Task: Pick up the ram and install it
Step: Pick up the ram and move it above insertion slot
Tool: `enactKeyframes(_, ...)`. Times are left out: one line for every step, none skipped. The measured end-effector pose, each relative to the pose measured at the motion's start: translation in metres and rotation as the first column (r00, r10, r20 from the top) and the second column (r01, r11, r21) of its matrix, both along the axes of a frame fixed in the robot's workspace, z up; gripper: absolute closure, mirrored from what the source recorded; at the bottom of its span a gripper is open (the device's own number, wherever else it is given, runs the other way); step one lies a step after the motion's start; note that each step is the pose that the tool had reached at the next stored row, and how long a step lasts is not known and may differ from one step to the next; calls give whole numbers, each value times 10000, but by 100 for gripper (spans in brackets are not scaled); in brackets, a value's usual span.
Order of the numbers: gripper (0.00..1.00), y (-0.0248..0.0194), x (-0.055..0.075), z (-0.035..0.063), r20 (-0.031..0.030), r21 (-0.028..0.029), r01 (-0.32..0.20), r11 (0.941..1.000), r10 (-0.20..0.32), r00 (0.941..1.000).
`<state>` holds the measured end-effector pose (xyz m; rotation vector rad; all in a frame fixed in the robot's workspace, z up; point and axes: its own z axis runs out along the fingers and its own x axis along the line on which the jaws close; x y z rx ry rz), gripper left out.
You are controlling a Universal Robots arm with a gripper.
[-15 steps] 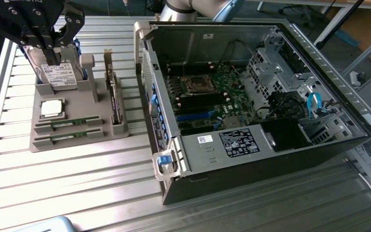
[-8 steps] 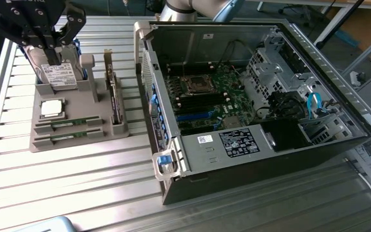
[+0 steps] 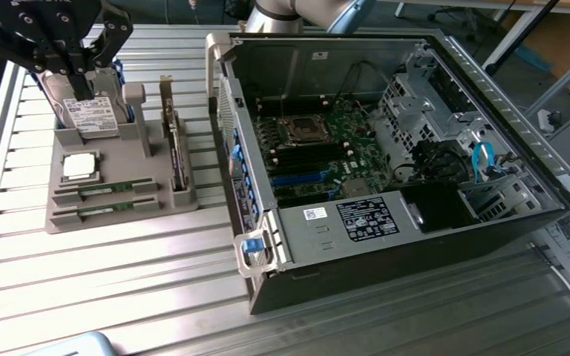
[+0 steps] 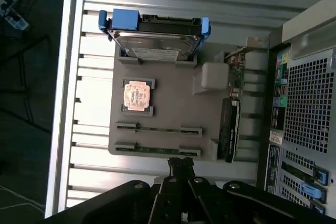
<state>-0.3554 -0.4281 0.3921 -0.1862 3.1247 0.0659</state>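
Hovering above the grey holder [image 3: 116, 159], the gripper [image 3: 73, 87] hangs over the end that carries the ram sticks and touches nothing. In the wrist view its fingertips [image 4: 181, 163] look pressed together with nothing between them. The ram lies as two alike green sticks, each flat in its own slot along the holder's near edge in the exterior view: the inner ram stick [image 3: 102, 190], just beside the square silver processor [image 3: 79, 165], and the outer ram stick [image 3: 102, 211], next to the holder's rim. Both sticks are seated and well apart from the gripper. A dark expansion card [image 3: 174, 148] stands upright on the holder's side that faces the computer case [image 3: 364, 222]. That case lies open on the slatted metal table [image 3: 116, 274], at the exterior view's right of the holder, with its green motherboard [image 3: 335, 141] exposed. The hard drive stands on edge in blue brackets.
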Motion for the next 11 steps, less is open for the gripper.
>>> enactKeyframes(89, 0, 1, 0, 0, 0, -219, 9998, 219, 9998)
enactKeyframes(89, 0, 1, 0, 0, 0, -380, 9993, 380, 9993)
enactKeyframes(89, 0, 1, 0, -1, 0, -560, 9984, 560, 9984)
enactKeyframes(89, 0, 1, 0, 0, 0, -762, 9971, 762, 9971)
enactKeyframes(89, 0, 1, 0, 0, 0, -1027, 9947, 1027, 9947)
enactKeyframes(89, 0, 1, 0, 0, 0, -1336, 9910, 1336, 9910)
enactKeyframes(89, 0, 1, 0, 0, 0, -1567, 9877, 1567, 9877)
enactKeyframes(89, 0, 1, 0, 0, 0, -1719, 9851, 1719, 9851)
enactKeyframes(89, 0, 1, 0, 0, -1, -1910, 9816, 1910, 9816)
enactKeyframes(89, 0, 1, 0, 0, 0, -2094, 9778, 2094, 9778)
enactKeyframes(89, 0, 1, 0, -1, 0, -2274, 9738, 2274, 9738)
